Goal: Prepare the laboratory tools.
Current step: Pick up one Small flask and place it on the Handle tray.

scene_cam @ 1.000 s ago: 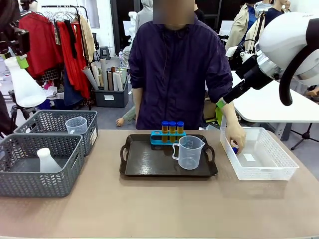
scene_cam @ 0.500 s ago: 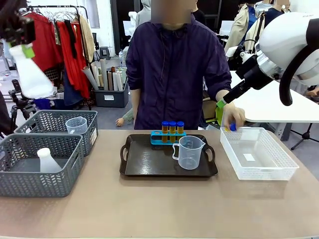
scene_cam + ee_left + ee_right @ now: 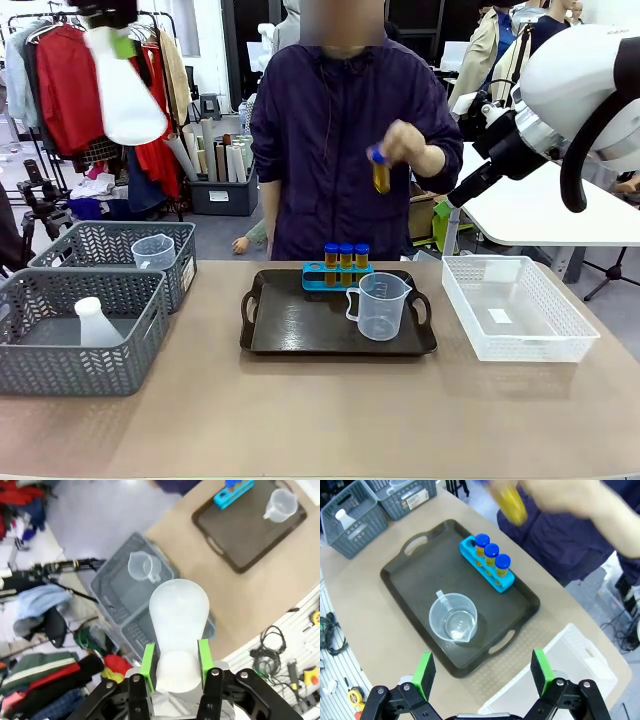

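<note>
Above the tan table [image 3: 320, 420], upper left, the left gripper [image 3: 176, 657] grips the conical flask [image 3: 127, 95]; the right gripper [image 3: 482, 672] gapes wide.

White right arm [image 3: 580, 65] with black cable [image 3: 570, 178]; black right gripper [image 3: 483, 674] bears 2 green pads [image 3: 425, 672].

place: looks like a robotics research room sharing space with a wardrobe corner, not a real chem lab imo
robot bit: chunky white robot arm [image 3: 585, 75] over a plain beige tabletop [image 3: 320, 420]
table edge: black coiled cables [image 3: 270, 642] and a small yellow hand tool [image 3: 354, 696] just past the edge
back left: hanging row of red garments [image 3: 65, 85], dark bin of rolled sheets [image 3: 222, 195], black tripod [image 3: 40, 200]
back right: white table [image 3: 540, 215], a person in a beige coat [image 3: 490, 45] behind it
floor: smooth pale grey floor [image 3: 115, 510]
</note>
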Robot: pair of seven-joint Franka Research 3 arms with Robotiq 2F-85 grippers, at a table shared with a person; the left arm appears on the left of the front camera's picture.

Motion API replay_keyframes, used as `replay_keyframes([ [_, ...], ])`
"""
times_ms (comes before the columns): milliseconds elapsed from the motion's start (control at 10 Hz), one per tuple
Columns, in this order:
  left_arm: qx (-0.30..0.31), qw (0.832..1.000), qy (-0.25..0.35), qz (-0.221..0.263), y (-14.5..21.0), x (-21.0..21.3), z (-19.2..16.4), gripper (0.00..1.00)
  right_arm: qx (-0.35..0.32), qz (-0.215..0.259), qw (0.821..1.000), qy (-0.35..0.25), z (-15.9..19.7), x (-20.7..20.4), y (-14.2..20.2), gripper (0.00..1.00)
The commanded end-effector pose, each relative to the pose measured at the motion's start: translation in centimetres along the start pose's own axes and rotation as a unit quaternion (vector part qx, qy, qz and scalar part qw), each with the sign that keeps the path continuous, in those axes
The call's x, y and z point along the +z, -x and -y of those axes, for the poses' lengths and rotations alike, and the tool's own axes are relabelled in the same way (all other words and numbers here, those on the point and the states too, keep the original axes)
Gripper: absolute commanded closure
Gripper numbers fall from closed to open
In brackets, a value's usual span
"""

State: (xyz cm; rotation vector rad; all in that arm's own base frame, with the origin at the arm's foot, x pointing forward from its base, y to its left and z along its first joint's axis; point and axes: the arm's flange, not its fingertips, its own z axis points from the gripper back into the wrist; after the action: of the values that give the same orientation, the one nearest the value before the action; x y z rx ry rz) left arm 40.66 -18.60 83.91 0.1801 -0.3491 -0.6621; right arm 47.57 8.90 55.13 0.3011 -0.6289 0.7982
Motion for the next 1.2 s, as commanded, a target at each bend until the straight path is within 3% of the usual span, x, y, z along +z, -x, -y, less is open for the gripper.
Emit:
replay_keyframes([
  [0, -0.047, 0.999, -0.011, 0.017, -4.1, -0.6, 1.3, 1.0, -0.002, 0.003, 1.0, -0.003, 0.1, 0.1, 0.1, 0.0],
  [300, -0.132, 0.991, 0.011, 0.036, -9.2, -5.6, 7.9, 1.0, -0.002, 0.003, 1.0, -0.003, 0.1, 0.1, 0.1, 0.0],
  [700, -0.202, 0.978, 0.019, 0.044, -11.5, -13.2, 14.4, 1.0, -0.002, 0.003, 1.0, -0.003, 0.1, 0.1, 0.1, 0.0],
  [900, -0.203, 0.978, 0.021, 0.039, -11.4, -16.6, 15.9, 1.0, -0.002, 0.003, 1.0, -0.003, 0.1, 0.1, 0.1, 0.0],
  [1100, -0.157, 0.985, 0.025, 0.062, -11.1, -16.4, 14.8, 1.0, -0.002, 0.003, 1.0, -0.003, 0.1, 0.1, 0.1, 0.0],
])
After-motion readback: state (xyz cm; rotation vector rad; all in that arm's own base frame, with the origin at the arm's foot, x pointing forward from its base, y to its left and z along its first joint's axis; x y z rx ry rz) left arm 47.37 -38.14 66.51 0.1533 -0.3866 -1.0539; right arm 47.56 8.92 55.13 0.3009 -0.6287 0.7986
